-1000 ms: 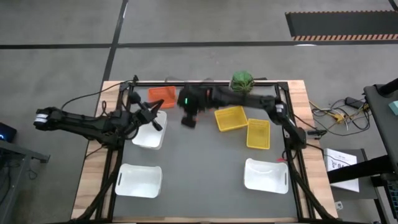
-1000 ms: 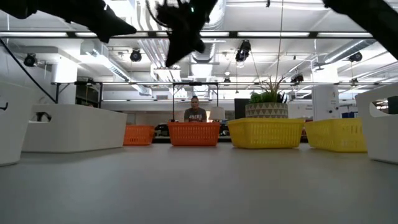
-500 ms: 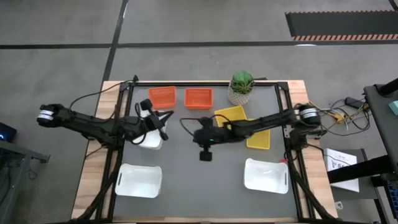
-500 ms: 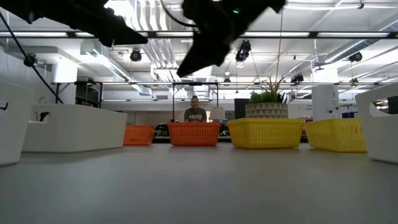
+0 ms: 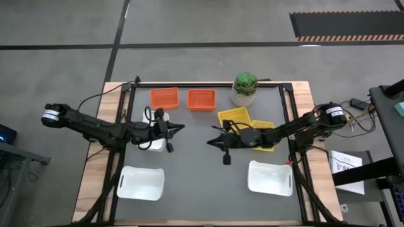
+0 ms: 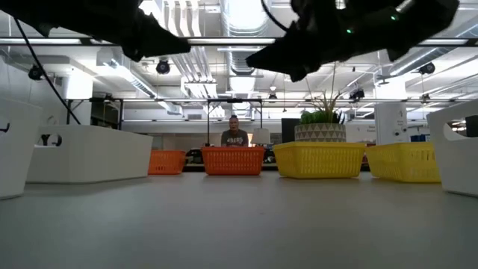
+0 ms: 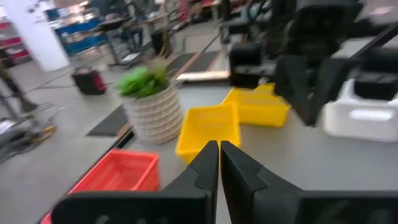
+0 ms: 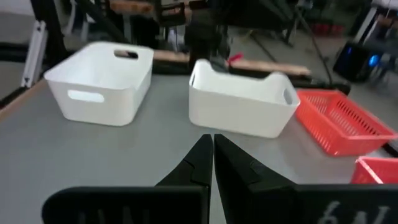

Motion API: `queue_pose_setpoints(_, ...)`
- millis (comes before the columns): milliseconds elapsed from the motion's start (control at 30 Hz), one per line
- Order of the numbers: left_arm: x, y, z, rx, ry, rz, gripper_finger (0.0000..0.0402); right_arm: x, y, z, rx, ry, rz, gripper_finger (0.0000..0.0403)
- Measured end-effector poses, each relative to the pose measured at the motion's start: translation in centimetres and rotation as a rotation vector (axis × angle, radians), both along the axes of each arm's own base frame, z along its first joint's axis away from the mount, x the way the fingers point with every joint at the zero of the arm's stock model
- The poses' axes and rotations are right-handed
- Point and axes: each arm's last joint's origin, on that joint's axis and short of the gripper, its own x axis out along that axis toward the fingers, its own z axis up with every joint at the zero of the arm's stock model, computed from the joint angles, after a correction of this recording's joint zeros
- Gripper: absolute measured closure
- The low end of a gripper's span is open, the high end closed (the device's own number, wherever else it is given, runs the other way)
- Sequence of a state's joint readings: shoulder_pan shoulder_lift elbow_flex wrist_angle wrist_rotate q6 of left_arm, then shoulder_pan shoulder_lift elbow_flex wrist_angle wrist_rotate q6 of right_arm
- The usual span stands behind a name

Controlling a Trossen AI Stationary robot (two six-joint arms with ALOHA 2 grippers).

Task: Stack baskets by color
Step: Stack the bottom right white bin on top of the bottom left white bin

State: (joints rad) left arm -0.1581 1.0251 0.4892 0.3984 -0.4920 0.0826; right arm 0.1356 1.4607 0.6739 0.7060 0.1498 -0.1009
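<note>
Two orange baskets (image 5: 164,98) (image 5: 201,99) stand side by side at the far edge. One yellow basket (image 5: 234,118) sits right of centre, and another (image 5: 265,125) lies partly under my right arm. One white basket (image 5: 158,145) stands under my left arm; two more (image 5: 140,183) (image 5: 270,178) stand at the near left and near right. My left gripper (image 5: 182,128) and my right gripper (image 5: 209,142) hang shut above the table's middle, pointing level at each other, with nothing in them.
A potted green plant (image 5: 245,88) stands at the far edge, right of the orange baskets. Bare grey table (image 5: 202,189) lies between the two near white baskets. In the low view a person (image 6: 234,137) sits beyond the far edge.
My right gripper has swung from above the right orange basket at the far edge toward the table's right and near side, sinking, and now points level to the left. My left gripper has crept toward the table's middle and swung from pointing far and right to pointing right.
</note>
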Motion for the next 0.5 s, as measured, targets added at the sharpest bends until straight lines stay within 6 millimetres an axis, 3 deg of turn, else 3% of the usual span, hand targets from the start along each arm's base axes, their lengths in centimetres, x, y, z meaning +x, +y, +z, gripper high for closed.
queue_pose_setpoints(500, 2.6, -0.5, -0.3, -0.01, -0.027, -0.049, 0.0401, -4.9, -0.7, 2.4, -0.041, -0.094, 0.007, 0.0394)
